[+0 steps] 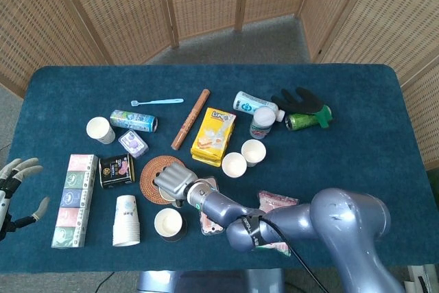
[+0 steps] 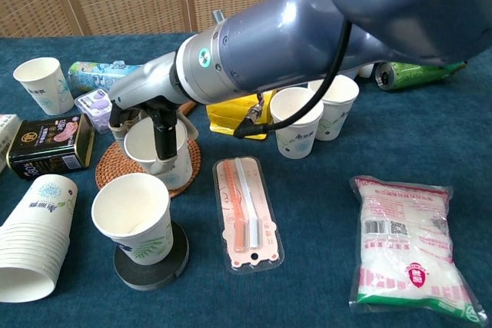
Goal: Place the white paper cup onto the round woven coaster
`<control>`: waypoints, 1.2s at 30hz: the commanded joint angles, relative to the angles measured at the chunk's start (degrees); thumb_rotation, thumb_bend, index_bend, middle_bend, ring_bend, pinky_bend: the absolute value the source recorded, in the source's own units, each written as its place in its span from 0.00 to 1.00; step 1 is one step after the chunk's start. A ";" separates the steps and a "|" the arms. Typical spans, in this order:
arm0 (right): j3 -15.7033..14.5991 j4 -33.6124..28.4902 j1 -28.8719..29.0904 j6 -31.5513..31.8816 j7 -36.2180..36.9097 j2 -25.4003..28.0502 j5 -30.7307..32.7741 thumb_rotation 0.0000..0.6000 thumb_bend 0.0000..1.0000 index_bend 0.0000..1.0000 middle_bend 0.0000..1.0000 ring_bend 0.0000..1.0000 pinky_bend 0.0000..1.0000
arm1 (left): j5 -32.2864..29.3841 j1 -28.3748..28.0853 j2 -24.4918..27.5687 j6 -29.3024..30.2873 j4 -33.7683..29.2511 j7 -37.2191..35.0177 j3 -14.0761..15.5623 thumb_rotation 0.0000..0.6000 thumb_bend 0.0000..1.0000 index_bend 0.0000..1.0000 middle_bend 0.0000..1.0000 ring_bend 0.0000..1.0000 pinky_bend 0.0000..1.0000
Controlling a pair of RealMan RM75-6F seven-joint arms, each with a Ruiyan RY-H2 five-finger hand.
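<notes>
My right hand (image 2: 154, 105) grips a white paper cup (image 2: 138, 144) from above, fingers wrapped over its rim and side. The cup stands nearly upright over the round woven coaster (image 2: 111, 170), base low at the coaster's near side; whether it touches I cannot tell. In the head view the right hand (image 1: 175, 180) covers the cup and the right part of the coaster (image 1: 152, 171). My left hand (image 1: 15, 186) hangs open at the table's far left edge, holding nothing.
Another paper cup (image 2: 132, 217) on a black disc stands just in front of the coaster. A lying stack of cups (image 2: 34, 236), a black tin (image 2: 46, 144) and a toothbrush pack (image 2: 246, 209) surround it. Two cups (image 2: 296, 120) and a yellow box (image 1: 214, 135) lie to the right.
</notes>
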 commanded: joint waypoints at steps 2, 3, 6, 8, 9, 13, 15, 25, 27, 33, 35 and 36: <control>0.04 0.19 0.44 0.14 0.51 -0.19 -0.01 1.00 0.36 0.34 0.27 0.20 0.61 | 0.04 0.04 -0.03 0.08 0.14 -0.12 -0.02 0.83 0.42 0.21 0.17 0.05 0.00; 0.04 0.23 0.56 0.11 0.63 -0.21 0.01 1.00 0.36 0.34 0.27 0.20 0.61 | 0.06 0.06 -0.04 0.11 0.17 -0.13 -0.02 0.83 0.42 0.21 0.17 0.05 0.00; -0.04 0.58 1.02 0.03 0.91 -0.40 0.18 1.00 0.37 0.34 0.27 0.20 0.61 | 0.06 0.13 -0.05 0.13 0.26 -0.20 0.01 0.83 0.42 0.21 0.17 0.05 0.00; -0.10 0.93 1.35 -0.19 1.14 -0.53 0.35 1.00 0.37 0.34 0.27 0.20 0.61 | 0.02 0.19 -0.07 0.18 0.32 -0.29 0.02 0.83 0.42 0.21 0.17 0.05 0.00; -0.15 1.10 1.48 -0.20 1.19 -0.60 0.37 1.00 0.37 0.34 0.27 0.20 0.61 | -0.01 0.23 -0.09 0.20 0.36 -0.33 0.02 0.83 0.42 0.21 0.17 0.05 0.00; -0.19 1.82 2.00 -0.43 1.63 -0.94 0.61 1.00 0.37 0.34 0.27 0.20 0.61 | -0.10 0.34 -0.12 0.26 0.56 -0.42 0.02 0.83 0.42 0.21 0.17 0.05 0.00; -0.30 2.34 2.28 -0.54 1.80 -1.23 0.79 1.00 0.36 0.34 0.27 0.20 0.61 | -0.11 0.40 -0.14 0.33 0.64 -0.54 0.01 0.83 0.42 0.21 0.17 0.05 0.00; -1.11 5.38 4.16 -1.74 2.18 -2.94 3.02 1.00 0.37 0.33 0.26 0.18 0.60 | -0.40 0.66 -0.30 0.42 1.36 -1.15 -0.04 0.83 0.42 0.21 0.17 0.05 0.00; -1.22 5.76 4.49 -1.94 2.29 -3.12 3.34 1.00 0.37 0.32 0.26 0.17 0.60 | -0.46 0.66 -0.33 0.39 1.48 -1.24 -0.08 0.83 0.42 0.21 0.17 0.05 0.00; -1.75 6.39 5.53 -2.88 2.56 -3.13 4.73 1.00 0.36 0.28 0.23 0.15 0.56 | -0.36 0.65 -0.46 0.42 1.68 -1.46 -0.15 0.84 0.42 0.21 0.17 0.05 0.00; -2.05 6.34 5.86 -3.17 2.60 -2.88 5.26 1.00 0.36 0.25 0.21 0.13 0.53 | -0.37 0.69 -0.48 0.47 1.76 -1.49 -0.16 0.83 0.42 0.21 0.17 0.05 0.00; -2.27 6.19 6.05 -3.28 2.63 -2.70 5.53 1.00 0.36 0.23 0.19 0.12 0.51 | -0.39 0.71 -0.50 0.48 1.79 -1.53 -0.17 0.83 0.42 0.21 0.17 0.05 0.00</control>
